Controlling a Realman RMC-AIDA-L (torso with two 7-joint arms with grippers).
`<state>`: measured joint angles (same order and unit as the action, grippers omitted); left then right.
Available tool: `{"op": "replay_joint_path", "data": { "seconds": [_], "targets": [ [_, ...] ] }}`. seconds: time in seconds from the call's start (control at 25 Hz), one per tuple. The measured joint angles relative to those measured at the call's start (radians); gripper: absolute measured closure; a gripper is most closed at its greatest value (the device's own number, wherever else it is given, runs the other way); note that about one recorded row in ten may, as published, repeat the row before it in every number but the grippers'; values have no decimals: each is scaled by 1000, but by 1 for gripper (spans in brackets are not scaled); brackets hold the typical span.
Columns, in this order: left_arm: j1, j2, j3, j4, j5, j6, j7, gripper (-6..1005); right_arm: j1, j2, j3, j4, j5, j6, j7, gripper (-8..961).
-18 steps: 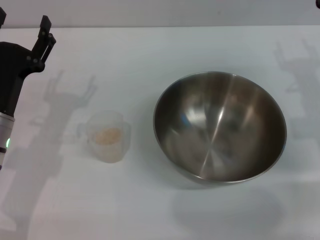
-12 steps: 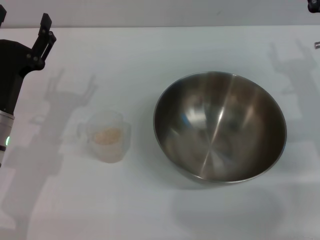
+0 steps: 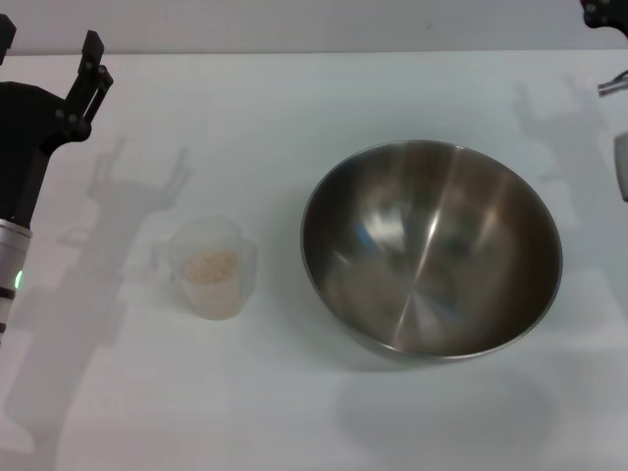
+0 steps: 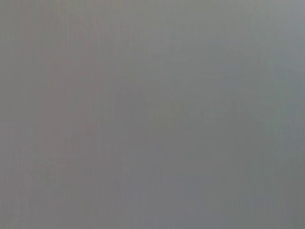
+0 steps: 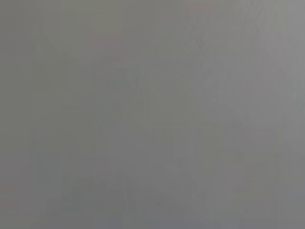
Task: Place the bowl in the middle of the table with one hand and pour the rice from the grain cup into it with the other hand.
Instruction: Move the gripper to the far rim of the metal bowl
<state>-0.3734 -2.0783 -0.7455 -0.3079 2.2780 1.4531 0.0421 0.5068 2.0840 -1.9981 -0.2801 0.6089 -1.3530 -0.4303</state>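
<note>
The steel bowl [image 3: 432, 250] stands empty on the white table [image 3: 245, 128], right of the middle. The frosted grain cup [image 3: 211, 267] stands to its left, upright, with rice [image 3: 211, 265] in its bottom. My left gripper [image 3: 47, 47] is at the far left, above the table behind the cup, open and empty. Parts of my right arm [image 3: 616, 88] show at the upper right edge, behind the bowl and apart from it. Both wrist views show only plain grey.
The arms cast shadows on the table behind the cup [image 3: 137, 186] and behind the bowl [image 3: 549, 118]. The table's far edge [image 3: 324, 52] runs along the top of the head view.
My right arm has come further into view at the upper right edge, and its shadow has slid left. The left arm, cup and bowl have stayed put.
</note>
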Motion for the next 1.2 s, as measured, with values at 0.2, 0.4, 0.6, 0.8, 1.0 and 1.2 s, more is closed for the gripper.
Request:
{"op": "replay_joint_path", "data": {
  "seconds": [0.2, 0.4, 0.6, 0.8, 1.0, 1.2],
  "targets": [
    [1, 0, 0, 0, 0, -4, -1, 138, -9, -2, 3, -150, 0, 211, 5, 257],
    [5, 0, 0, 0, 0, -5, -1, 138, -84, -2, -3, -409, 0, 464, 2, 256],
    [10, 0, 0, 1, 0, -5, -1, 138, -197, 1, 30, -751, 1, 824, 4, 256],
    [16, 0, -1, 5, 0, 0, -1, 138, -272, 4, 110, -1044, 11, 1284, 23, 256],
    [17, 0, -2, 0, 0, 3, -1, 137, -268, -1, 248, -1287, 13, 1867, 82, 257],
    [16, 0, -2, -2, 0, 11, -1, 137, -222, -4, 450, -1465, 13, 2347, 139, 256]
  ]
}}
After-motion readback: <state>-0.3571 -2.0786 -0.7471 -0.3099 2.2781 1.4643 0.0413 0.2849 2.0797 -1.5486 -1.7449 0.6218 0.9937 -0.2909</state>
